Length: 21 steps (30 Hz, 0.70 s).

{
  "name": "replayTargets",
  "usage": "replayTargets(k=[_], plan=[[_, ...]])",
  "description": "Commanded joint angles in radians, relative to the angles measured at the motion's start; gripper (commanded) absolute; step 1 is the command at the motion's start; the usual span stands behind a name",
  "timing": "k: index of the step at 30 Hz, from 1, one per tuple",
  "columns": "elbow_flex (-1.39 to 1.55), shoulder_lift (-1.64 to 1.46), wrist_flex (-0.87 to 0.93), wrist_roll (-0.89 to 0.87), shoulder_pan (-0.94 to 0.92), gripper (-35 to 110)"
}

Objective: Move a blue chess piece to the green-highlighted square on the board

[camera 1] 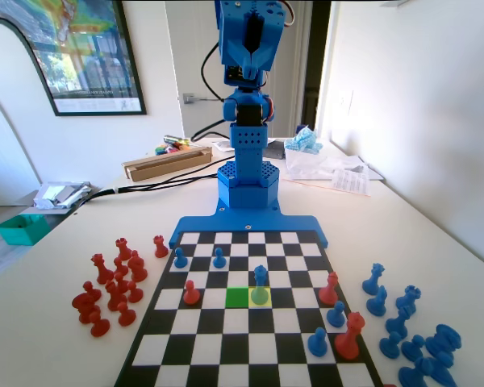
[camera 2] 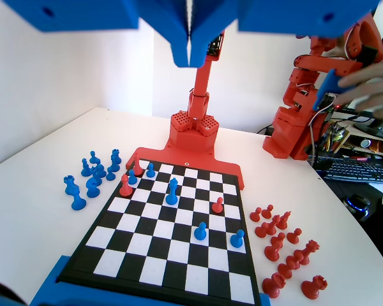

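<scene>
A: Fingers [camera 2: 190,54] hang pressed together with nothing between them, high above the board [camera 2: 118,252]. Where stands the blue chess piece [camera 1: 260,285]?

B: On the yellow-highlighted square [camera 1: 260,296], touching the green-highlighted square [camera 1: 237,297] at its left in the fixed view.

A: Likely hazards?

B: A descent from so high may drift and topple the slim piece. The red pawn [camera 1: 191,293] stands just beyond the green square, so an overshoot could knock it.
</scene>
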<state>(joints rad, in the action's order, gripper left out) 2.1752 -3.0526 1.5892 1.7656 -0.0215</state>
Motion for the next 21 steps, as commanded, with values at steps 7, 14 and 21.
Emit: replayTargets(k=[7, 14, 21], plan=[[0.006, -0.003, -0.017, 0.000, -0.012, 1], [0.006, -0.003, -0.018, 0.003, 0.006, 2], [0.006, -0.003, -0.018, 0.002, -0.012, 3]])
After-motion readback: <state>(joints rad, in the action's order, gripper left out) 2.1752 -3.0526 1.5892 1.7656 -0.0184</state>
